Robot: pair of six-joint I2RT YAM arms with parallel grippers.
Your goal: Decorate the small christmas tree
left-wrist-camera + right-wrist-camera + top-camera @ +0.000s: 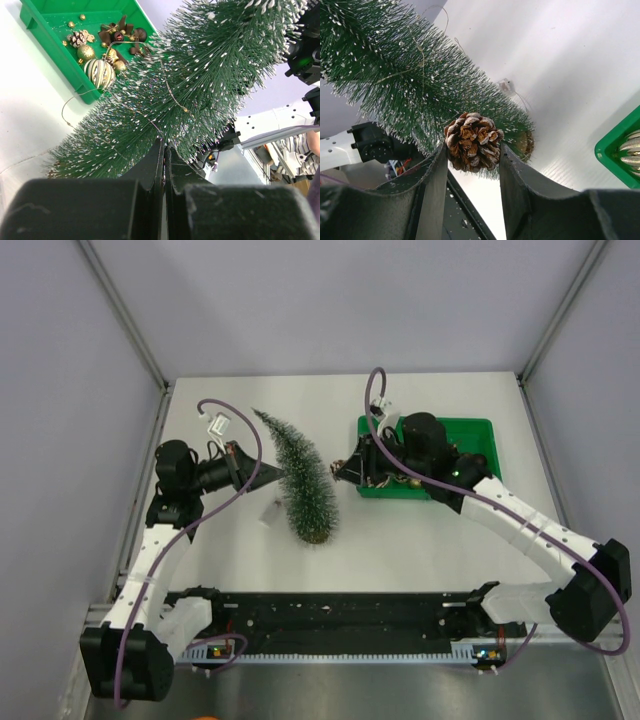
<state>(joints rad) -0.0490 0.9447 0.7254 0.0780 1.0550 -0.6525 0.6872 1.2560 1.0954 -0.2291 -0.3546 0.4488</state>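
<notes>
Bristly dark green needles, flecked white at the tips like frost, make up the small christmas tree (303, 478). It is a slim bottle-brush cone standing on its round wooden disc base (316, 531) on the white tabletop (420, 550), between your two arms and just left of the green plastic tray (478, 433). Your right pincer (472, 149) is clamped on a brown pinecone (472, 137) with pale-edged woody scales. Its two matte black fingers (434, 185) press on either side, and the cone sits near the tree's branches. Your left pincer (164, 146) has its tips pressed flat together with no gap, right at the foliage on the tree's other side (a hair-thin gold wire (170, 95) dotted with tiny beads runs over the needles toward those tips, but you cannot tell whether it is pinched). In the tray lie a ribbed gold-and-white ball (100, 72), a smaller shiny gold ball (86, 52), a second pinecone (80, 37) and some dark brown pieces.
</notes>
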